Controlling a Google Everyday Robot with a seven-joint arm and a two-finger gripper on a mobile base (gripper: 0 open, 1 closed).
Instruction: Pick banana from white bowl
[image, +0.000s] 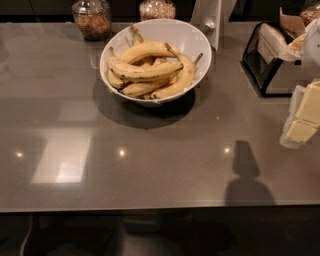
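A large glossy white bowl (192, 37) stands at the back middle of the grey counter. It holds several yellow bananas (145, 70) piled across each other, stems pointing up and to the right. My gripper (303, 118), white with cream-coloured parts, is at the right edge of the view. It hangs above the counter, well to the right of the bowl and a little nearer to me, and holds nothing that I can see. Part of my white arm (314, 42) shows above it.
Two glass jars (92, 19) (157, 9) with brown contents stand behind the bowl. A white upright object (212, 22) stands right behind the bowl's right rim. A black wire rack with paper packets (267, 57) stands at the back right. The counter's front edge (150, 207) runs across the bottom.
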